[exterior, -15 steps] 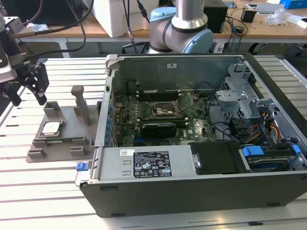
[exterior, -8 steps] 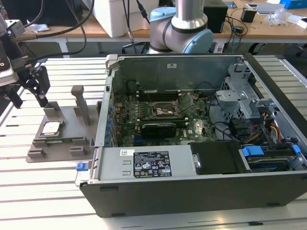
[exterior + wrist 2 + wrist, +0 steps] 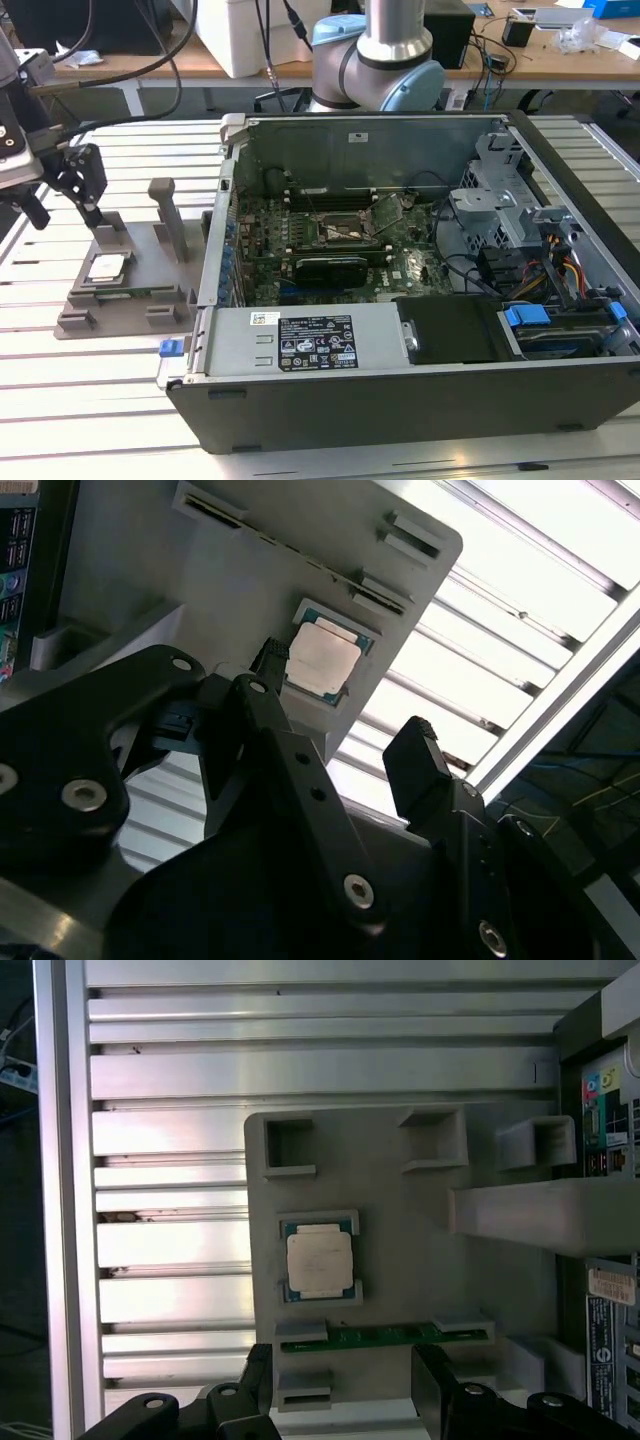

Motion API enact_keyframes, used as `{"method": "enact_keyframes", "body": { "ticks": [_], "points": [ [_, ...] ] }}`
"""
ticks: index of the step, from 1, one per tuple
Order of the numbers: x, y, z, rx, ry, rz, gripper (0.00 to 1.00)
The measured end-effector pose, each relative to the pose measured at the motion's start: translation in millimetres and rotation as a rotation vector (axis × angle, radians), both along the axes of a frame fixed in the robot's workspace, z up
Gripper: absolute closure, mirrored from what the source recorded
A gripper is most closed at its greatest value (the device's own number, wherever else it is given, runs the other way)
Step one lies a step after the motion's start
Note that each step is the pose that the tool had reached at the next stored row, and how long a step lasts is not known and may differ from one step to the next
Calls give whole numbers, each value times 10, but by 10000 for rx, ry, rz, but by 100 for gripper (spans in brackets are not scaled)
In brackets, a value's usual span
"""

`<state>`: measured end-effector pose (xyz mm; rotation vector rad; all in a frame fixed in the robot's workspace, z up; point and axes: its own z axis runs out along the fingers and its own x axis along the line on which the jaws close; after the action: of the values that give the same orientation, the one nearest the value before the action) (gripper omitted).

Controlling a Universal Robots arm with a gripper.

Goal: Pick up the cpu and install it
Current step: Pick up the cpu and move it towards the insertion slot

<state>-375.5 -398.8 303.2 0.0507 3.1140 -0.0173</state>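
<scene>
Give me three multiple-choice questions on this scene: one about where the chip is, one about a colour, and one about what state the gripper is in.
1. Where is the chip? A) in the grey holder on the table B) on the bare table slats C) leaning upright against the holder
2. What colour is the chip's top? A) black B) silvery grey C) red
3. How is the gripper? A) shut on the chip B) shut on nothing C) open and empty
Answers: 1 A, the chip lies flat in a square recess of the holder; 2 B, its metal top looks pale silver in both wrist views; 3 C, its fingers stand apart above the holder, holding nothing.
</scene>
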Motion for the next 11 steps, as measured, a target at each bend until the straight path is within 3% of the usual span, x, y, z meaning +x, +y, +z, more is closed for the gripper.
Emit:
{"method": "enact_keyframes", "body": {
  "ticks": [11],
  "points": [
    [0, 0, -152, 0, 0, 0, 34]
  ]
}}
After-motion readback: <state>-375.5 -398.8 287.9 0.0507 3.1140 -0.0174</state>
